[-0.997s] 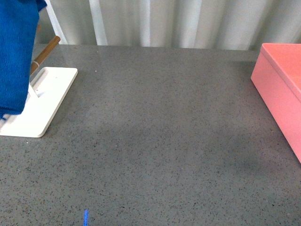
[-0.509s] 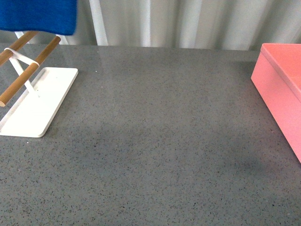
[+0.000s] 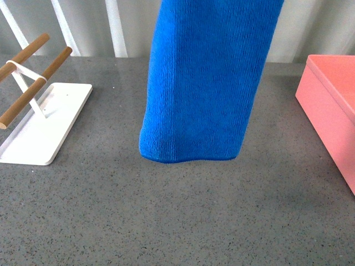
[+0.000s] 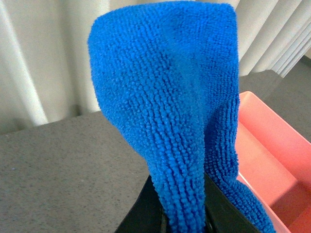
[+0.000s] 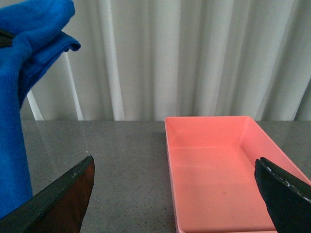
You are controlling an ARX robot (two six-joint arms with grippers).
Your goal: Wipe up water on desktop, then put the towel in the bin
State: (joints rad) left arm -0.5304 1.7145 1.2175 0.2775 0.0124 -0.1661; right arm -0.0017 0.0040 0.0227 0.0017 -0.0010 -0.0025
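— Hanging at centre frame now, the towel [image 3: 205,83] has swung over from the upper left, where it was above the white tray [image 3: 50,127].
— Who holds it?
— The left pincer [image 4: 182,216], clamped tight on its top fold, over the table [image 3: 166,221]. The right pincer [image 5: 173,165] gapes wide, empty, facing the bin [image 5: 214,136].

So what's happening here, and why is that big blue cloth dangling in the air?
A two-armed robot is handling a blue towel. Its left claw is clamped on it, so the cloth hangs down over the middle of the grey desk. The right claw is open and empty, facing the pink bin, which has nothing in it. A white tray with two wooden rods sits at the left. I can't spot any water on the desk.
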